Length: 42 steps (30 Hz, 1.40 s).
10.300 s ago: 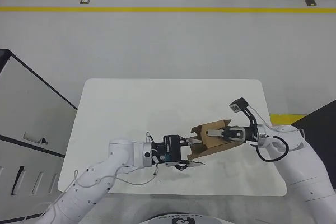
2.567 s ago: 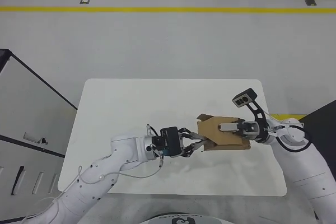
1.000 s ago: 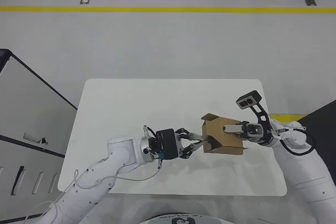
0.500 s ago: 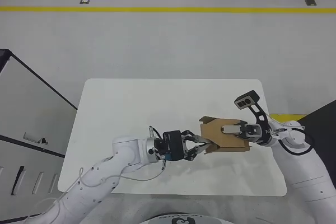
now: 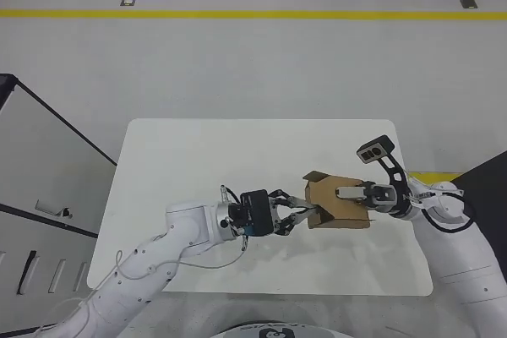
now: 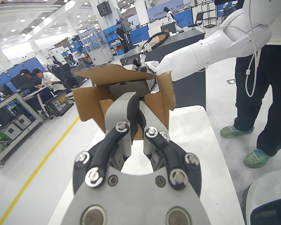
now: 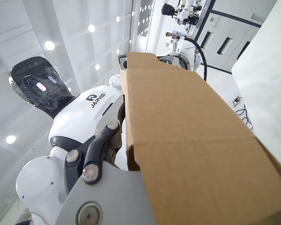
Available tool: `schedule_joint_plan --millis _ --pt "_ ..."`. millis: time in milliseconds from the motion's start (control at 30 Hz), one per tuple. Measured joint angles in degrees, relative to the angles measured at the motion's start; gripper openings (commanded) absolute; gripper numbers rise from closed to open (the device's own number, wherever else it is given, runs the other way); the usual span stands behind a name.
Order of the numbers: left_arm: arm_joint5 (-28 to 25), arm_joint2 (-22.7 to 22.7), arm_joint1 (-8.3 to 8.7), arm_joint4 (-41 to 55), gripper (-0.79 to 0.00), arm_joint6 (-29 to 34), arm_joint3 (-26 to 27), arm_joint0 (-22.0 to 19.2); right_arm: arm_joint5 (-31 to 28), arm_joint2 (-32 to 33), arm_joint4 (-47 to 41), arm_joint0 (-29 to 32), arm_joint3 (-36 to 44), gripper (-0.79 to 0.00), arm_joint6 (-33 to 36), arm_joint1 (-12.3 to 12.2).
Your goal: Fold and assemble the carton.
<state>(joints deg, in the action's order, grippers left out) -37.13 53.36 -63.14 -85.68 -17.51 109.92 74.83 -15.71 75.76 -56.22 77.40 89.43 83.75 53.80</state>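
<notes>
White table (image 5: 194, 152): carton (image 5: 336, 211) is over its right half, btwn both arms. Left gripper (image 6: 135, 105) is shut, empty, at carton's open end; right gripper (image 5: 348, 193) clamps opp. wall, w/ one finger on top.

White table (image 5: 194, 160) with rounded corners, standing on a pale floor (image 5: 253, 68); a yellow line (image 5: 253, 14) marks the floor beyond.
</notes>
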Motion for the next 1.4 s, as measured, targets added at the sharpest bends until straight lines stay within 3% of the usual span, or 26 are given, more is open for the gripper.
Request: schedule_joint_plan --millis 433,867,1400 --pt "-0.36 3.66 0.91 -0.50 -0.785 -0.61 2.36 3.39 -0.51 1.38 -1.13 0.48 -0.75 -0.785 1.01 0.41" --pt "-3.78 -2.20 -0.07 -1.37 -0.785 1.61 0.74 0.14 -0.29 1.36 -0.37 0.68 0.29 -0.785 1.04 0.93" --pt "-3.81 -4.52 -0.81 -0.77 -0.785 3.34 -0.44 -2.08 0.31 1.73 2.67 1.10 1.07 -0.785 0.74 1.25"
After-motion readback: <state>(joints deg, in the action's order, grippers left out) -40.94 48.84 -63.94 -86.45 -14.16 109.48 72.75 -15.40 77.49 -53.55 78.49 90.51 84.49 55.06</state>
